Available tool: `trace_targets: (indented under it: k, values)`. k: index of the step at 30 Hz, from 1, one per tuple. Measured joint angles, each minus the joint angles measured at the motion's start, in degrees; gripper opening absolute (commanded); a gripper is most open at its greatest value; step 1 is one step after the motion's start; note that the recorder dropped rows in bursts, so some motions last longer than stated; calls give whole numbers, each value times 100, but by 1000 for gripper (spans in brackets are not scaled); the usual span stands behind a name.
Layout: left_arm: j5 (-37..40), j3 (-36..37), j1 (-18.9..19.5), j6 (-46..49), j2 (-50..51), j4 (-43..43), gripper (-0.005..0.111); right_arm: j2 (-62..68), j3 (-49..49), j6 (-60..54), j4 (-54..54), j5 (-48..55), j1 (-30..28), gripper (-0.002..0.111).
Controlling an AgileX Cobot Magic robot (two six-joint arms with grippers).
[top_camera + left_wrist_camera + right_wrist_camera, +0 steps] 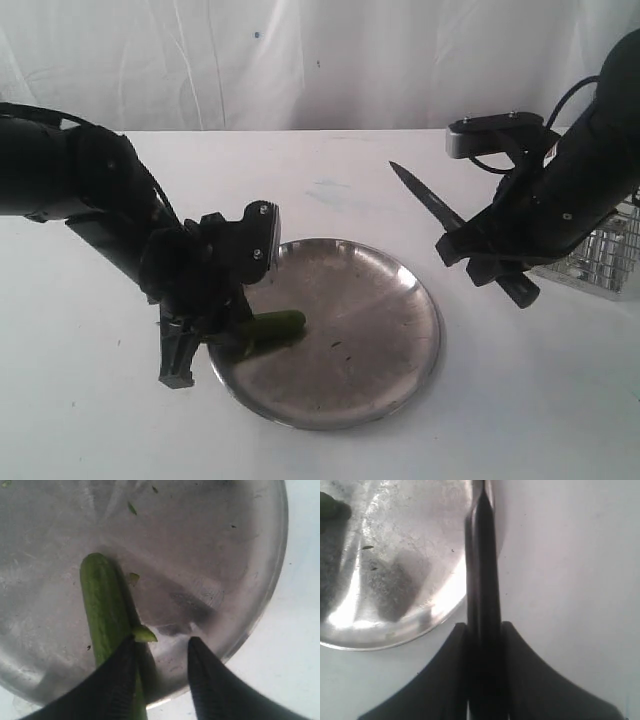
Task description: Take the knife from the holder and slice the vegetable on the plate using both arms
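The vegetable point(272, 331) lies on the left side of the plate point(385, 305), and the holder point(605, 265) stands well off to the plate's right.

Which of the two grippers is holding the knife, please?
The right gripper: its jaws are shut on the knife. The left gripper stands open over the plate, next to the vegetable, gripping nothing.

1. The tabletop point(330, 165) is plain white and matte, and fills the scene from front to back.
2. A round, shallow metal plate point(375, 325) lies flat on it, near the front middle. Its surface is scuffed and reflective.
3. A shiny wire-grid holder point(602, 262) sits on the tabletop at the far right edge of the exterior view, well apart from the plate and only partly visible.
4. A faint bluish smudge point(328, 190) marks the white surface just behind the plate.
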Motion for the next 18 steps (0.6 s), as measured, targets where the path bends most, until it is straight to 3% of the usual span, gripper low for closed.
trace_targets:
  k: [3,18]
  values:
    - [-62,0,0,40,245,0,62,131,0,0,-42,-63,0,0]
    - [-1727,0,0,66,754,0,56,357,0,22,127,-107,0,0]
